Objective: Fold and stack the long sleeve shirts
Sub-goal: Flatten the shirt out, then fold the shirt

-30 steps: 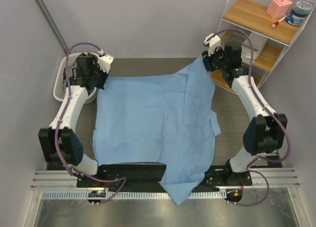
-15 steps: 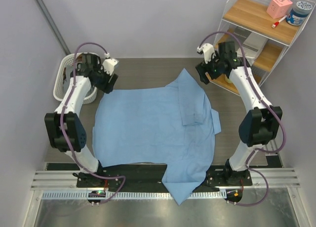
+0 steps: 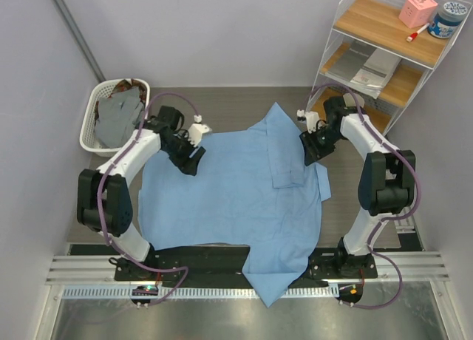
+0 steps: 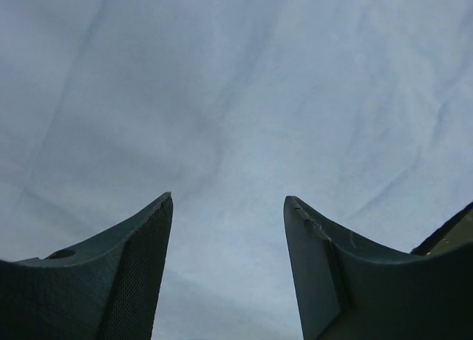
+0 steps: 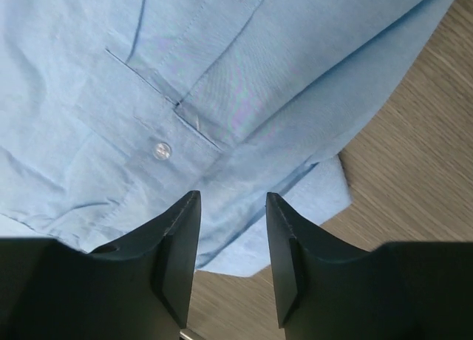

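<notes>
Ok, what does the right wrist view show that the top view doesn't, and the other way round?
Right wrist only: a pale button and stitched seams. Top only: the left gripper, the basket of grey clothes, the shelf. Both: the light blue shirt on the wooden table, the right gripper open over its edge.
</notes>
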Available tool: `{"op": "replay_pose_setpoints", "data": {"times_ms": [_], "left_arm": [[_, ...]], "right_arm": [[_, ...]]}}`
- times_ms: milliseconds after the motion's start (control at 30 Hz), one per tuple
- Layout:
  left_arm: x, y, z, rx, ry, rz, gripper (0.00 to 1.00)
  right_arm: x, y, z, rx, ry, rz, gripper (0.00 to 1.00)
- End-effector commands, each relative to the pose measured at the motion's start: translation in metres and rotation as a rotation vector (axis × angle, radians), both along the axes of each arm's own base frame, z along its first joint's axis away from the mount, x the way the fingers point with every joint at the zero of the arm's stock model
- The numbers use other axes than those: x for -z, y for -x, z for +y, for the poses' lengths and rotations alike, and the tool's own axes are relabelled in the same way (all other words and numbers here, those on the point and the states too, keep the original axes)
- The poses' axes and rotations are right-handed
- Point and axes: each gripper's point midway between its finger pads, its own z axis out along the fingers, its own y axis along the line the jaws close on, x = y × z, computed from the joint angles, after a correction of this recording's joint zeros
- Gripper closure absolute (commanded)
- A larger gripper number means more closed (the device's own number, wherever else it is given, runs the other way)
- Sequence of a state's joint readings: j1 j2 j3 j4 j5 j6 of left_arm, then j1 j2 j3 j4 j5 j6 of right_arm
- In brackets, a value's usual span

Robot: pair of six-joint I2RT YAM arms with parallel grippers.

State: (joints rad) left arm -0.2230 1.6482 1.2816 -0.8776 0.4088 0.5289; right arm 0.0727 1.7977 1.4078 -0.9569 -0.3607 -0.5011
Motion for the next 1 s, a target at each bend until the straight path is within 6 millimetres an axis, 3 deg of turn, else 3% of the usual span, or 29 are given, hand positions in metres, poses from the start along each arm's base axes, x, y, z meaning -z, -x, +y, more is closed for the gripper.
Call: {"op": "replay_pose_setpoints", "data": {"times_ms": [0,167,267,467,600,667,767,800,867,900,967], "left_arm": [[-0.042,-0.01,-0.067,0.11,0.152,-0.101,0.37],[-0.063,-0.027,-0.082,0.051,0.229,-0.142,0.34],[-0.074,-0.024,-0.082,0.061,0.255,-0.194,0.27],[-0.085,-0.03,-0.08,0.038,0.25,-0.247,0.26],[-0.087,-0.027,-0.079,0.032,0.252,-0.25,0.26],[-0.084,-0.027,-0.077,0.031,0.247,-0.257,0.26],[-0.088,-0.026,-0.078,0.043,0.258,-0.28,0.26],[-0.091,-0.025,-0.08,0.051,0.271,-0.281,0.27],[-0.099,-0.025,-0.084,0.062,0.294,-0.294,0.27],[-0.105,-0.024,-0.088,0.077,0.316,-0.298,0.27],[-0.119,-0.023,-0.096,0.095,0.342,-0.318,0.27]], "right_arm": [[-0.013,-0.004,0.025,0.056,-0.151,0.014,0.52],[0.009,-0.004,0.032,0.167,-0.187,0.079,0.45],[0.019,-0.007,0.032,0.222,-0.19,0.091,0.41],[0.041,-0.002,0.035,0.284,-0.2,0.151,0.36],[0.05,-0.001,0.039,0.298,-0.219,0.173,0.37],[0.049,0.0,0.045,0.293,-0.252,0.189,0.44],[0.034,0.0,0.055,0.275,-0.328,0.18,0.73],[0.026,0.0,0.061,0.274,-0.363,0.182,0.89],[0.0,-0.001,0.076,0.256,-0.476,0.163,0.99],[-0.024,-0.002,0.082,0.267,-0.528,0.132,0.99],[-0.053,-0.012,0.094,0.285,-0.632,0.076,0.99]]}}
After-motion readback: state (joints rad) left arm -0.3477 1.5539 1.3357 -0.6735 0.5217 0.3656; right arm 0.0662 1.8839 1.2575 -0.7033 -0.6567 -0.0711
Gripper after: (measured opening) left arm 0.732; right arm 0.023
